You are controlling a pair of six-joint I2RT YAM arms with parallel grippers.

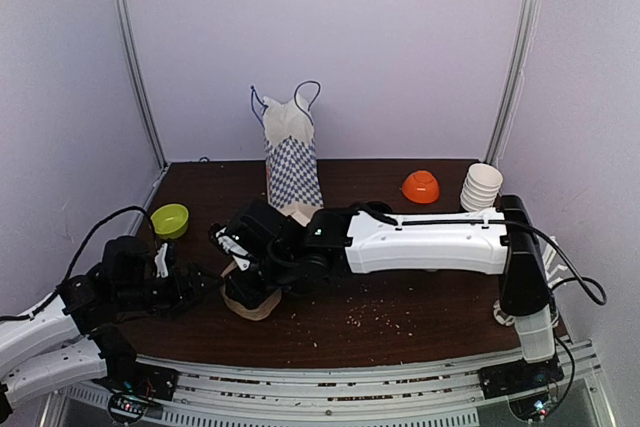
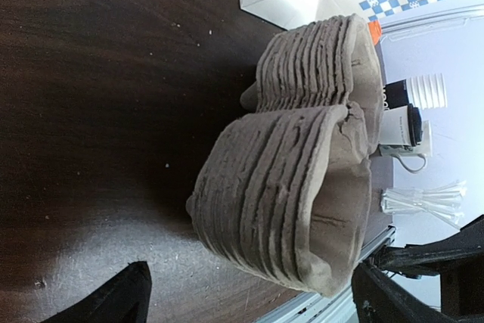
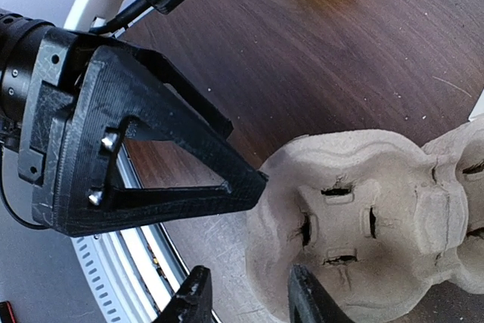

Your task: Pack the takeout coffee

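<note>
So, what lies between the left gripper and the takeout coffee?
The pulp cup carrier stands between the open left gripper and the takeout coffee, which is beyond it. The left wrist view shows this.

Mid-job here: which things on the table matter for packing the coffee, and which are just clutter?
Job, likely: takeout coffee, pulp cup carriers, checkered paper bag.
Lying about: green bowl, orange bowl, stack of lidless cups, white mug.
</note>
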